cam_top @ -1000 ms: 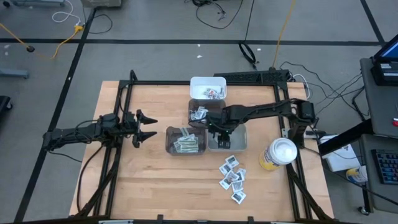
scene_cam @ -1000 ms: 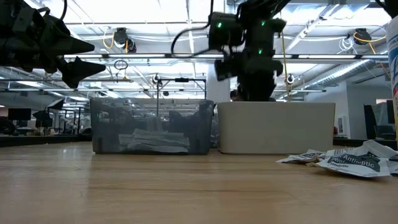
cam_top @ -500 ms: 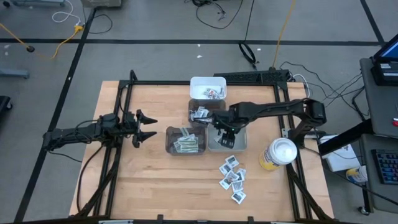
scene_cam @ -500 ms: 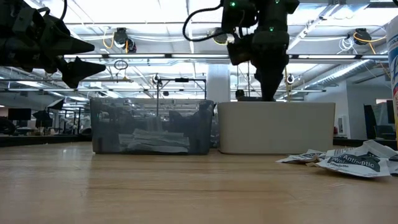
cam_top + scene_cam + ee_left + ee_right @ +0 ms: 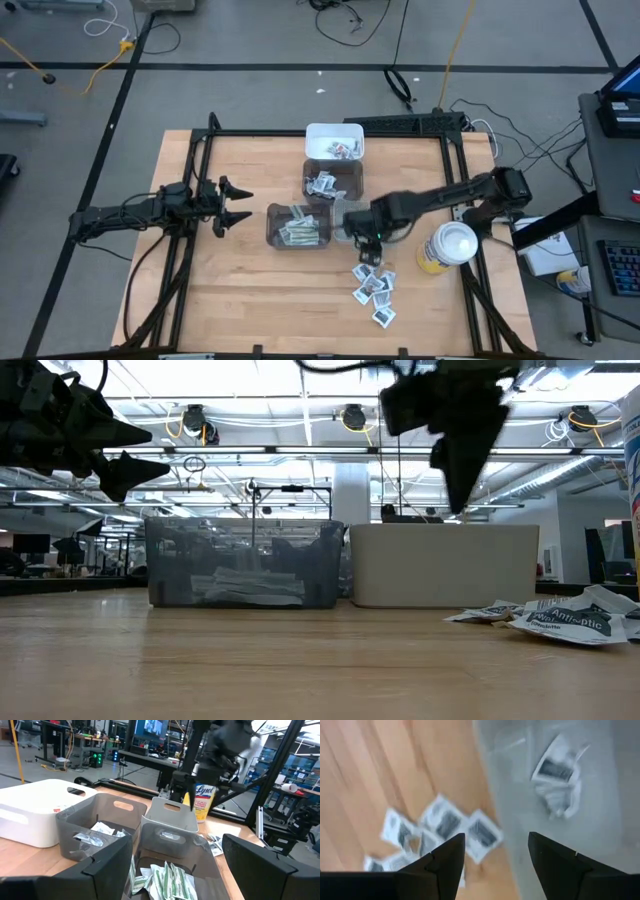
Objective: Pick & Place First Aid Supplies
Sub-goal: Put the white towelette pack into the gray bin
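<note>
A loose pile of square white sachets with dark print (image 5: pixel 373 283) lies flat on the wooden table, near its front right; the right wrist view shows them too (image 5: pixel 440 827). My right gripper (image 5: pixel 368 248) hangs open above the near rim of the light grey bin (image 5: pixel 390 215), pointing down, with nothing between its fingers (image 5: pixel 496 840). Two sachets lie on the floor of that bin. My left gripper (image 5: pixel 232 203) waits open at the table's left, level and well above the wood.
A dark bin (image 5: pixel 292 227) holds narrow strip wrappers. A second dark bin (image 5: pixel 325 183) holds small packets, and a white bin (image 5: pixel 334 142) stands behind it. A yellow canister with a white lid (image 5: pixel 447 247) stands to the right of the pile. Bare wood lies at the near left.
My right gripper has come up out of the light grey bin and swung toward the table's near edge, rolling at the wrist. It now hangs over the bin's near rim, close to the pile. The left arm has kept still.
</note>
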`<action>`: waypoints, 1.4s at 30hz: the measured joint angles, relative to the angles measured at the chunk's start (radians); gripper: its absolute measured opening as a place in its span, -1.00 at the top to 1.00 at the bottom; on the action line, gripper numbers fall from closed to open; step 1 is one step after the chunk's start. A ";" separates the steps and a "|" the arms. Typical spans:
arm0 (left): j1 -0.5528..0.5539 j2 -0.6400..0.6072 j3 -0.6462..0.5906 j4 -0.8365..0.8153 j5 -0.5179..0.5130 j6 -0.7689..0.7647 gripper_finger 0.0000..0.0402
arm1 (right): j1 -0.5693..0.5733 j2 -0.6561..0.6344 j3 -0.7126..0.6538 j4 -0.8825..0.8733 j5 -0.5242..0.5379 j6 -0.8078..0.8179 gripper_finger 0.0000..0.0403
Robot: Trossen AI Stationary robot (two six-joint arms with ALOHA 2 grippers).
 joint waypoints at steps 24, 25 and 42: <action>0.000 0.000 0.000 0.000 0.000 0.000 -0.54 | 0.518 0.017 0.001 0.108 0.004 0.193 -0.06; 0.000 0.000 0.000 0.000 0.000 0.000 -0.54 | 0.520 0.031 0.001 0.117 0.005 0.195 -0.05; 0.000 0.000 0.000 0.000 0.000 0.000 -0.54 | 0.626 0.213 0.000 0.248 0.113 0.208 -0.04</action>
